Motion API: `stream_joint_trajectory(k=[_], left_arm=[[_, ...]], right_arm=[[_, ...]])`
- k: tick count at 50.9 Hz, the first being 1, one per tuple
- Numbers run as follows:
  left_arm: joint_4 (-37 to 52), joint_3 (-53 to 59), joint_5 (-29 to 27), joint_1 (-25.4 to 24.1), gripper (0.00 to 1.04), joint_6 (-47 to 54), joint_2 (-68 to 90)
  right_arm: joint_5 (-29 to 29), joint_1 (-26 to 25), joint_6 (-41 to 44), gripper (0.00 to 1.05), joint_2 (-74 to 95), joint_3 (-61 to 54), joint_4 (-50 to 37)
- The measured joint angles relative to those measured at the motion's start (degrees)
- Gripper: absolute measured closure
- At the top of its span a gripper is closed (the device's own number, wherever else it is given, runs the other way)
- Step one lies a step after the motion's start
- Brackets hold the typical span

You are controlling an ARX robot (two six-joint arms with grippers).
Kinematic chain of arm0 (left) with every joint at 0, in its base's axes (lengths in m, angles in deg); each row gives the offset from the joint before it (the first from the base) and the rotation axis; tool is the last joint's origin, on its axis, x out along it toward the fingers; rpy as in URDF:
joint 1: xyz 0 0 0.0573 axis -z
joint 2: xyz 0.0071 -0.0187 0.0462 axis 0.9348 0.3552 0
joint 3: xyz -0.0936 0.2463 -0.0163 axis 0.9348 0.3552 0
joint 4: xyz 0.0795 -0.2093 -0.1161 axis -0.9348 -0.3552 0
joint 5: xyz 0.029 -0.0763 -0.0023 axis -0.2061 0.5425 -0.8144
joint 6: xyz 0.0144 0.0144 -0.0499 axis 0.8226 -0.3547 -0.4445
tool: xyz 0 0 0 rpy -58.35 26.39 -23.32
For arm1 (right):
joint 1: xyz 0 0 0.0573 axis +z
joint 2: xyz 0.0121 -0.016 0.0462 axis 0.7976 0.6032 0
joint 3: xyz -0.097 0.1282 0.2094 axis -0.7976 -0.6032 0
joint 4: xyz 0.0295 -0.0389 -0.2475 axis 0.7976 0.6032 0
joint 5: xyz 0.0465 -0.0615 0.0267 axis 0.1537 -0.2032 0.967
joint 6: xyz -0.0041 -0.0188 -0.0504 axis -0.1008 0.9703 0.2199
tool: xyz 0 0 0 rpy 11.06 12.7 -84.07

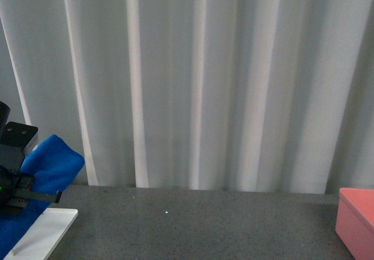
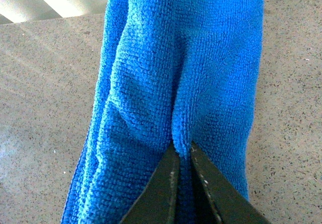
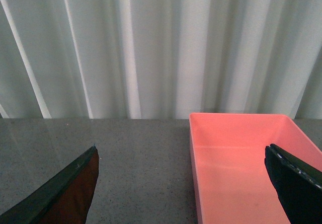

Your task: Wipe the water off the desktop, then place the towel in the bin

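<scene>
The blue towel [image 1: 54, 159] hangs bunched at the far left of the front view, raised above the dark speckled desktop [image 1: 193, 228]. My left gripper [image 1: 16, 185] is shut on it. In the left wrist view its two dark fingertips [image 2: 182, 147] pinch a fold of the towel [image 2: 181, 78], which drapes over the desktop [image 2: 45, 108]. The pink bin [image 1: 357, 220] stands at the right edge. My right gripper [image 3: 181, 148] is open and holds nothing, with one finger [image 3: 294, 183] over the bin [image 3: 241, 168] and the other finger [image 3: 70, 189] over bare desktop. Water is out of view.
A grey-white pleated curtain [image 1: 204, 79] closes off the back of the desktop. A flat white base [image 1: 41, 232] lies at the front left, under the towel and the left gripper.
</scene>
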State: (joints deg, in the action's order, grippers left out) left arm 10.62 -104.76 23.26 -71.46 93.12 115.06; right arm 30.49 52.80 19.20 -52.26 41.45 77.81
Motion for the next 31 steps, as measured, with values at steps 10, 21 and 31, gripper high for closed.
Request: stream_joint_trajectory(k=[10,21,31], left_arm=[[0.20,0.02,-0.04,-0.11,1.01,-0.11,-0.02],[-0.87,0.28,0.98,0.04,1.01,-0.17,-1.53],[-7.41,0.50,7.41,0.94,1.01,-1.79,-9.57]], right_arm=[[0.00,0.00,0.00,0.07,0.00,0.00,0.00],[0.00,0.00,0.00,0.07,0.00,0.00,0.00],[0.00,-0.02,0.00,0.07,0.00,0.00,0.00]])
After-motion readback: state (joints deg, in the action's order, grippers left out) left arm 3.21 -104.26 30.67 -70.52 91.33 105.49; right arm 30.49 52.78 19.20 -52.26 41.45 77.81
